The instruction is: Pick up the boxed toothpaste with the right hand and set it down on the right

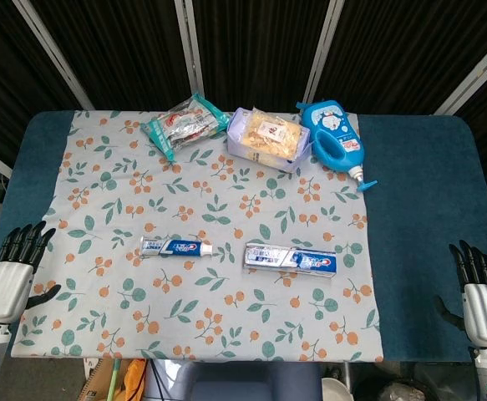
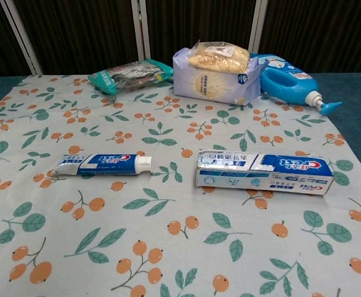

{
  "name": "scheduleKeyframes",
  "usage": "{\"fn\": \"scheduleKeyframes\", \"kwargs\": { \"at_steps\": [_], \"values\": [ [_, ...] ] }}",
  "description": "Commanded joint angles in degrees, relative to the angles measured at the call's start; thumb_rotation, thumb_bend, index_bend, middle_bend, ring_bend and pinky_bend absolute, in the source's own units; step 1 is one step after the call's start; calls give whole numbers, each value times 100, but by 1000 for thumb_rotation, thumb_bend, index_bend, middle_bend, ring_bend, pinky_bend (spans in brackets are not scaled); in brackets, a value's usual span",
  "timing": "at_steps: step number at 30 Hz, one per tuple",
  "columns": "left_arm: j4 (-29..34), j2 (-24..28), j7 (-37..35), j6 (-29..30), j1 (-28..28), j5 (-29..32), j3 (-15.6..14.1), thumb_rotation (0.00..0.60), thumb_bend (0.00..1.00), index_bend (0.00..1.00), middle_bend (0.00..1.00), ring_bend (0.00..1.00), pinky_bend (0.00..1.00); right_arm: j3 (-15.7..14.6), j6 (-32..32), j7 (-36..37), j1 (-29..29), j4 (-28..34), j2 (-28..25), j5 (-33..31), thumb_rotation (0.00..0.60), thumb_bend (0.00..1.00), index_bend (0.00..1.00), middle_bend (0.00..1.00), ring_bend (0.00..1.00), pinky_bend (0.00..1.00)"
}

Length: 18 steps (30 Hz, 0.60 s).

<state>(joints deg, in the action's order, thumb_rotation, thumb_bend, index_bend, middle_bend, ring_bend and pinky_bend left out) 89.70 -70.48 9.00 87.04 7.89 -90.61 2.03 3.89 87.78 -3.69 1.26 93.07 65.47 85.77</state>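
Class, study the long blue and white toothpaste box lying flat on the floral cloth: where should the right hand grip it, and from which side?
Grip the blue and white toothpaste box at mid-length, across its narrow width, from above: it lies flat, long sides exposed, right hand open nearby.

The robot's left hand (image 1: 13, 271) rested at about eight o'clock in the head view, fingers spread and pointing toward twelve, thumb angled out toward three, holding nothing. The right hand (image 1: 482, 288) sat at about four o'clock, fingers likewise extended toward twelve and apart, thumb jutting toward nine, empty. Neither hand appeared in the chest view.
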Motion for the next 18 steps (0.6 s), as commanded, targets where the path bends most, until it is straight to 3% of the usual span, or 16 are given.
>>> {"fn": "scheduleKeyframes", "kwargs": {
  "at_steps": [1,18],
  "values": [
    [2,2,3,6,-1,-13,-5,600,90,0,0,0,30,-4,6,8,-5,6,-4,4,600,290,0,0,0,86],
    [11,8,-11,-29,2,1,-16,600,89,0,0,0,30,24,8,188,72,277,-63,162,600,290,0,0,0,86]
  ]
}}
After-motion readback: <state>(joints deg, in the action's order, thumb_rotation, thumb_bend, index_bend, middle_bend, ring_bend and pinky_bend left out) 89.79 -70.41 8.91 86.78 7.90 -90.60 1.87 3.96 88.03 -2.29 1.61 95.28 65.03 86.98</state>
